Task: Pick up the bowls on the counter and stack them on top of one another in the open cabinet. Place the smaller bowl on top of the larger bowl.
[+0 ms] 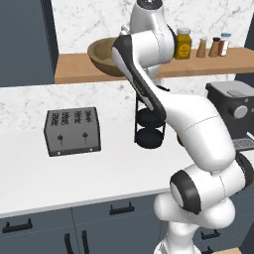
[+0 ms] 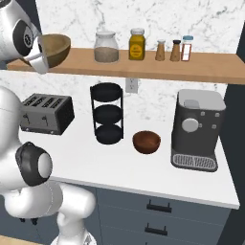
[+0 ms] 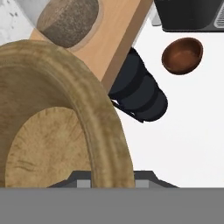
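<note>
Because the larger bowl (image 2: 53,48) must go in first as the base of the stack, it sits at the upper left of the right base view, over the left end of the open cabinet (image 2: 143,68), tilted with its hollow facing partly forward. Whether it rests on the board or hangs just above it cannot be told.

- Gripper (image 2: 39,61): at the bowl's front edge. In the hand view the thick rim (image 3: 103,131) runs down between the finger tips, so the jaws appear clamped on the rim, held narrow.
- Smaller bowl (image 2: 146,141): upright on the counter (image 2: 143,167), centre of the right base view, between the black three-tier rack (image 2: 107,114) and the coffee machine (image 2: 197,129); untouched, its turn not yet come.
- Shelf neighbours: glass jar (image 2: 105,47) just right of the tan bowl, then a yellow jar (image 2: 137,44) and three shakers (image 2: 174,49). The glass jar limits room to the right.
- Toaster (image 2: 47,113): lower left, clear of the work.
- Obstacles to the next pick: the rack stands close beside the dark bowl.
</note>
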Controlling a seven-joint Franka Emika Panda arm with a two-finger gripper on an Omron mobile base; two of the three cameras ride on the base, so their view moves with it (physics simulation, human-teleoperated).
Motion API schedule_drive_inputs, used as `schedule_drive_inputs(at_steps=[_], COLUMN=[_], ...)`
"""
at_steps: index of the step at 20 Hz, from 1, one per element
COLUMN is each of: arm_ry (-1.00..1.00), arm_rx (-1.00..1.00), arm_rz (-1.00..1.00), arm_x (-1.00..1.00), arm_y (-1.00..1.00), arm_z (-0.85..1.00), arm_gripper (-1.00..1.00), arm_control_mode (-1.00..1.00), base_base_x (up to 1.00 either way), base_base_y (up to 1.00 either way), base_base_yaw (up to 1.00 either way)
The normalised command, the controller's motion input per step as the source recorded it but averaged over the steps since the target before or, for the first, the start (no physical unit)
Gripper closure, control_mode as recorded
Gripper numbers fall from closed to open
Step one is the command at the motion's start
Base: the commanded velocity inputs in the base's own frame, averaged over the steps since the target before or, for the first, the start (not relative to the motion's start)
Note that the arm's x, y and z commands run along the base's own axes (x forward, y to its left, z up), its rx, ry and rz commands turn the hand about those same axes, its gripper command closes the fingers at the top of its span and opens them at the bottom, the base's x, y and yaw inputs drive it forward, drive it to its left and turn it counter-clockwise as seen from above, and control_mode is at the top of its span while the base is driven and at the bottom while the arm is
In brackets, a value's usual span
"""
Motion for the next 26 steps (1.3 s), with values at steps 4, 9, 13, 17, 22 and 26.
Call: schedule_drive_inputs(at_steps=[4, 9, 13, 17, 22, 26], arm_ry=[0.00, 0.00, 0.00, 0.00, 0.00, 0.01], arm_rx=[0.00, 0.00, -0.01, -0.01, -0.01, -0.02], arm_rz=[0.00, 0.00, 0.00, 0.00, 0.00, 0.00], arm_x=[0.59, 0.36, 0.01, 0.06, 0.32, 0.71], arm_y=[0.00, 0.00, 0.00, 0.00, 0.00, 0.03], arm_z=[-0.02, -0.04, -0.29, -0.38, -0.11, 0.06], arm_gripper=[1.00, 1.00, 1.00, 1.00, 1.00, 1.00], arm_control_mode=[-1.00, -1.00, -1.00, -1.00, -1.00, -1.00], base_base_x=[0.00, 0.00, 0.00, 0.00, 0.00, 0.00], base_base_y=[0.00, 0.00, 0.00, 0.00, 0.00, 0.00], base_base_yaw=[0.00, 0.00, 0.00, 0.00, 0.00, 0.00])
